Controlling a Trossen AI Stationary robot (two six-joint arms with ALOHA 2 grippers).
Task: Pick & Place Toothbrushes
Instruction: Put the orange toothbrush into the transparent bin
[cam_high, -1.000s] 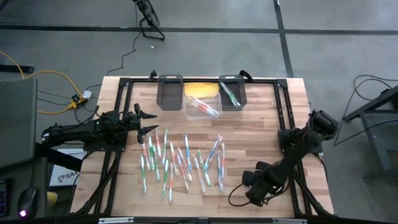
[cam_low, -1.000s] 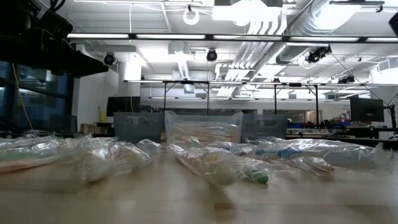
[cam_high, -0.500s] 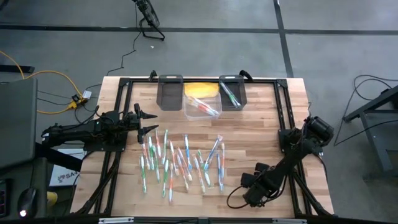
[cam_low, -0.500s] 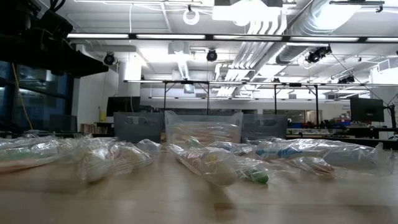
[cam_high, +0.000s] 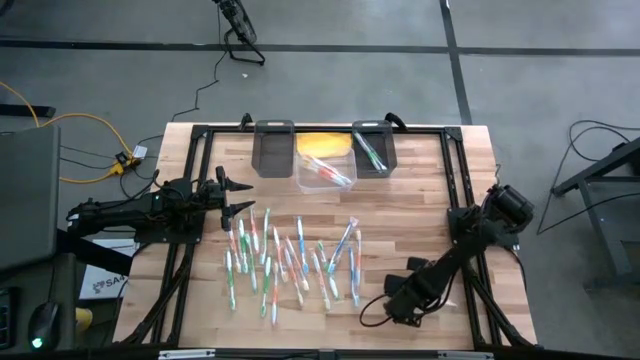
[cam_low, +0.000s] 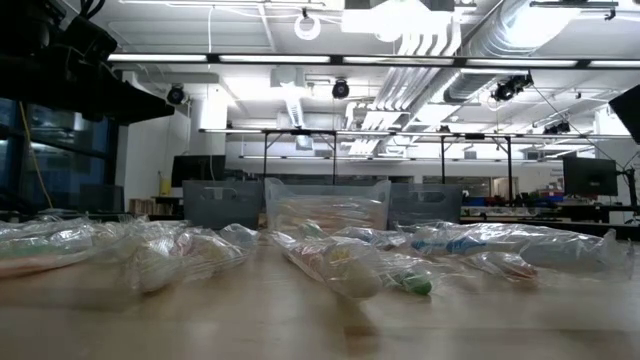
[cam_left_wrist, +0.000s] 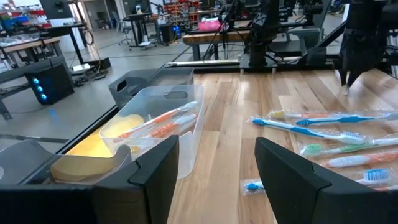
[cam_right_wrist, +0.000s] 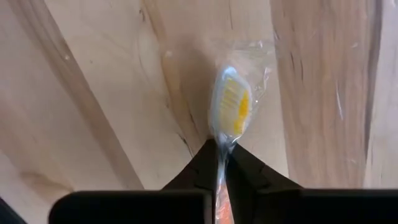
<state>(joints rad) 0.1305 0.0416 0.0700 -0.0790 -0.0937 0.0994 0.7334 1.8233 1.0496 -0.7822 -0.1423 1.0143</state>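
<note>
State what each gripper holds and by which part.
The right gripper pinches a wrapped toothbrush by its neck, just below the yellow bristle head. The left gripper, open beside the clear bin, holds nothing.

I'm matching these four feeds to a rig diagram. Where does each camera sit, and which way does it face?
High view: overhead, straight down on the table; both arms show, left gripper, right gripper.
Low view: table height, level across the wrapped toothbrushes into the room; the left gripper shows at top left.
Left wrist view: past its open fingers toward the clear bin.
Right wrist view: down at bare wood, fingers shut on a wrapped toothbrush.
High and left wrist views share the clear bin.
</note>
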